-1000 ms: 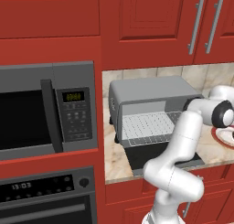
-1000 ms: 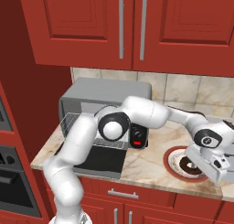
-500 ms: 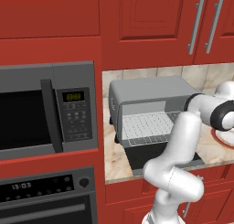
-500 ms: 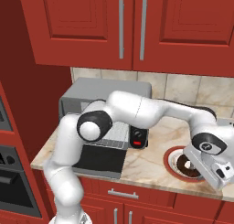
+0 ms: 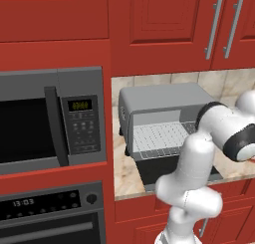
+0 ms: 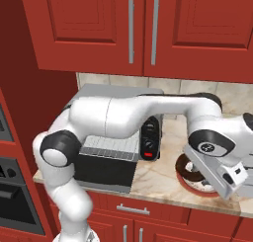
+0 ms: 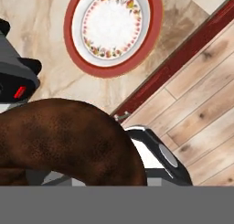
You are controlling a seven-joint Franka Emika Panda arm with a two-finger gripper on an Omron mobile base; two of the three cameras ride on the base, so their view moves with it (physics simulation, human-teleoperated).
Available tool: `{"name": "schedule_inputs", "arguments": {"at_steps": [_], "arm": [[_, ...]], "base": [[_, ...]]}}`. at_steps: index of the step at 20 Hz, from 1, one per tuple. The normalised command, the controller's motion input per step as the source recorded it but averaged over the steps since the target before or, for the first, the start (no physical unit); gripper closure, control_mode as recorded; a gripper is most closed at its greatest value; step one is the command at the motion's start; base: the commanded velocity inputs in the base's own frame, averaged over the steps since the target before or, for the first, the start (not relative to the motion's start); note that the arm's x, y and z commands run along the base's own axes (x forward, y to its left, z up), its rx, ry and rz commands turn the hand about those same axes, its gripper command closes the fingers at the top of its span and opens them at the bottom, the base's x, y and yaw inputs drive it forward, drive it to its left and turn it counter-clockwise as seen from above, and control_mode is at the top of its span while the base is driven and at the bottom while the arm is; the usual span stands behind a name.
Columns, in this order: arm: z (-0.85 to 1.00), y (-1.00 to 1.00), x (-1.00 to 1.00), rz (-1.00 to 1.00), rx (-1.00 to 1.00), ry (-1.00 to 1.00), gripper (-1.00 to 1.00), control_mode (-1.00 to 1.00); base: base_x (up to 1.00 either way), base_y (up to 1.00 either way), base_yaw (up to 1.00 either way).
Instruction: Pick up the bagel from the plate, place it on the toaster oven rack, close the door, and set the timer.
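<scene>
- Bagel point(image 7: 64, 141) is off the plate: in the hand view it sits large and close at the bottom of the frame, right at the claw, and the plate point(image 7: 153, 40) below is bare.
- Gripper point(image 6: 225, 179) looks pinched on the bagel, judging by how the bagel rides with the hand; the fingertips themselves are hidden behind it.
- Hand hangs above the counter's front edge at the right end, over the plate, floor visible past the edge.
- Plate rim point(image 6: 184, 182) sits near that front edge, just right of the toaster oven point(image 6: 118, 94).
- Toaster oven door point(image 5: 164, 171) is dropped open toward the front; toaster oven rack point(image 5: 162, 138) is bare and reachable.
- Black knob panel with red button point(image 6: 148, 154) faces the plate side.
- Progress, my read: pick done. Left: carry to the rack, release, shut the door, set the timer.
</scene>
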Motion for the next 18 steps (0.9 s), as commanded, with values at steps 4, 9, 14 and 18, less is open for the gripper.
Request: {"name": "schedule_inputs", "arguments": {"at_steps": [4, 9, 14, 18], "arm": [[0.91, 1.0, -0.21, 0.0, -0.25, 0.17, 1.0, -1.0], [0.54, 0.83, -0.33, 0.0, -0.13, 0.15, 1.0, -1.0], [0.1, 0.69, -0.19, 0.0, -0.02, 0.05, 1.0, -1.0], [0.01, 0.66, -0.03, 0.0, 0.01, 0.02, 1.0, -1.0]], "base": [[0.0, 0.0, 0.0], [0.0, 0.0, 0.0], [0.0, 0.0, 0.0], [0.0, 0.0, 0.0]]}}
